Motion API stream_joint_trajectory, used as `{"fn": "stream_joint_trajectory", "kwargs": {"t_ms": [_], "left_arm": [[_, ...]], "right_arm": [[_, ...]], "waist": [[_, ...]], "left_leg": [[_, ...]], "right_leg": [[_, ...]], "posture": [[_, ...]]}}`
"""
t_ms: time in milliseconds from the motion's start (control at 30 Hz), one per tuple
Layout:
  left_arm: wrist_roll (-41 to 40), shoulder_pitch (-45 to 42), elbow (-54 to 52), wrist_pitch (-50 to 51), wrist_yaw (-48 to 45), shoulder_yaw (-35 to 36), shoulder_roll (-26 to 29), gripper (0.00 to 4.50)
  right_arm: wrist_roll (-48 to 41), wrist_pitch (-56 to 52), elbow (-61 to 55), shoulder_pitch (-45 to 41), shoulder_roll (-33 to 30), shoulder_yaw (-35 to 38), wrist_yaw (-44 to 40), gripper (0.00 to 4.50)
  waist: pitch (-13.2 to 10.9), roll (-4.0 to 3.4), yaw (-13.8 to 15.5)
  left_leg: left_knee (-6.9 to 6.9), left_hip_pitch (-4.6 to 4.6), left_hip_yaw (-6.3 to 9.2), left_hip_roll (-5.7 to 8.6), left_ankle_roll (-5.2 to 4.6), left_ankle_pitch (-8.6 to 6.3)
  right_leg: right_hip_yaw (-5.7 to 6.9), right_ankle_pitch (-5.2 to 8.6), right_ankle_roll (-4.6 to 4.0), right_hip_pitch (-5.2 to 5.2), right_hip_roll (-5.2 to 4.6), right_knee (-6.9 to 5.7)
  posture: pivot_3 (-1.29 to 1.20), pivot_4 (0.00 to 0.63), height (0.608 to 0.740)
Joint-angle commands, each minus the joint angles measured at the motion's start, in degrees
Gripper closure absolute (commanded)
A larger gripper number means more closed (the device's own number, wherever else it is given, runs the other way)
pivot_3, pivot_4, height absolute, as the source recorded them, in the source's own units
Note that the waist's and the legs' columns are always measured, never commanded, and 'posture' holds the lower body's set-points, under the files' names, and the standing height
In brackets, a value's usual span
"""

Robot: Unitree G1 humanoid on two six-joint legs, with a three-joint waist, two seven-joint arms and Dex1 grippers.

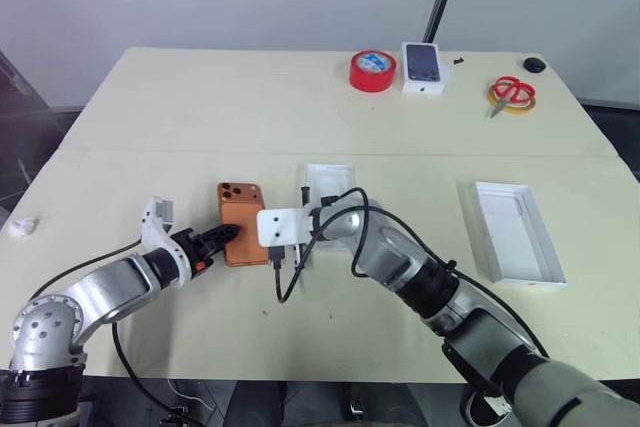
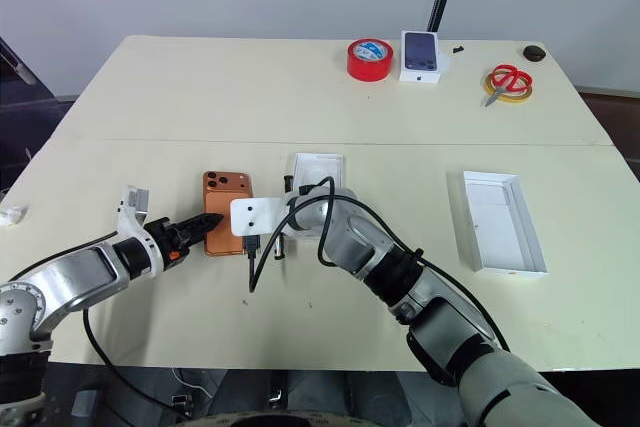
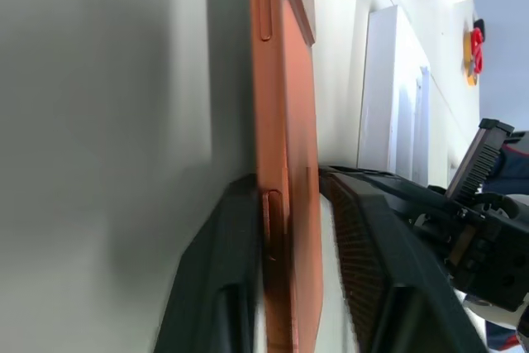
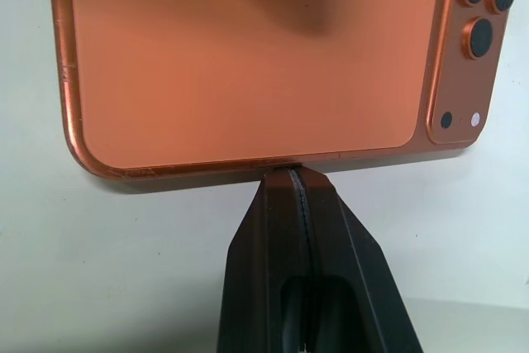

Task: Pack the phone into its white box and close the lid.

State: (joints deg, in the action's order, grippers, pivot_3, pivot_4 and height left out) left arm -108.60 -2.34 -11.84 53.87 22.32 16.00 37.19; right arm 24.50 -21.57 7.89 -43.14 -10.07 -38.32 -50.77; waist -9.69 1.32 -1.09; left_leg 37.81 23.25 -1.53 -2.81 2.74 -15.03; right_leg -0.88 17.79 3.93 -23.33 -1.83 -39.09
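On the cream desk [image 1: 150, 127], the slim copper-orange phone [image 1: 241, 219] lies back-up; the left gripper [image 1: 222, 238] pinches its left edge, and the closed right gripper [image 4: 296, 183] touches its side. The shallow white box [image 1: 515, 232] lies well to its right.

Arms: silver-grey metal segments w/ black joint collars. Left pincer [image 1: 222, 238]: black fingers, orange accent at base, white wrist bracket. Right pincer [image 4: 296, 175]: black fingers, white flat wrist plate, looping black cables alongside.
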Motion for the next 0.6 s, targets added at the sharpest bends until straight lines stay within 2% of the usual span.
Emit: {"fn": "stream_joint_trajectory", "kwargs": {"t_ms": [33,100,200,233,267,400,600], "left_arm": [[-3.2,0.6,-1.0,-1.4,0.1,0.7,0.5,2.92],[-4.1,1.1,-1.3,-2.0,0.2,0.7,0.5,2.92],[-4.4,1.6,-1.5,-3.0,0.3,1.2,-0.2,3.8],[-4.4,1.7,-1.5,-3.2,0.3,1.4,-0.5,4.27],[-4.4,1.7,-1.5,-3.4,0.4,1.6,-0.7,4.46],[-4.4,1.0,-1.4,-4.3,0.8,2.2,-1.7,4.46],[-4.4,-5.9,-2.9,-5.8,2.1,2.9,-5.1,4.46]], "right_arm": [[-0.2,0.2,-1.4,0.4,0.8,-0.9,-0.6,4.5],[-0.2,0.2,-1.5,0.5,0.8,-0.9,-0.5,4.5],[0.1,0.7,-1.6,0.1,0.5,-0.6,-0.2,4.5],[-0.1,0.7,-1.8,-0.1,0.3,-0.1,-0.1,4.5],[-0.3,0.7,-2.1,-0.3,0.2,0.4,0.0,4.5],[-2.7,-1.6,-5.5,-1.0,-0.9,4.7,-0.6,4.5],[-11.0,-9.7,-17.5,0.1,-6.7,15.7,-5.2,4.5]], "waist": [[0.0,0.0,0.0],[0.0,0.0,0.0],[0.0,0.0,0.0],[0.0,0.0,0.1],[0.0,-0.01,0.0],[-0.1,0.0,0.2],[-0.1,0.11,0.6]], "left_leg": [[0.0,0.0,0.0,0.0,0.0,0.0],[0.0,0.0,0.0,0.0,0.0,0.0],[-0.01,0.0,0.0,0.0,0.0,0.0],[-0.01,0.0,0.0,0.0,0.0,0.0],[-0.01,0.0,0.0,0.0,0.0,0.0],[-0.01,0.05,-0.01,0.0,0.0,0.0],[0.01,0.16,0.01,0.04,0.0,0.0]], "right_leg": [[0.0,0.0,0.0,0.0,0.0,0.0],[0.0,0.0,0.0,0.0,-0.01,0.0],[0.0,0.0,-0.01,0.0,-0.02,0.0],[0.0,0.0,-0.01,0.0,-0.02,0.0],[0.0,0.01,-0.01,0.01,-0.02,0.01],[0.01,0.01,-0.02,-0.04,-0.02,0.01],[0.04,0.0,-0.01,-0.07,-0.07,0.07]], "posture": [[0.0,0.15,0.732],[0.0,0.15,0.732],[0.0,0.15,0.732],[0.0,0.15,0.732],[0.0,0.15,0.732],[0.0,0.15,0.732],[0.0,0.15,0.732]]}}
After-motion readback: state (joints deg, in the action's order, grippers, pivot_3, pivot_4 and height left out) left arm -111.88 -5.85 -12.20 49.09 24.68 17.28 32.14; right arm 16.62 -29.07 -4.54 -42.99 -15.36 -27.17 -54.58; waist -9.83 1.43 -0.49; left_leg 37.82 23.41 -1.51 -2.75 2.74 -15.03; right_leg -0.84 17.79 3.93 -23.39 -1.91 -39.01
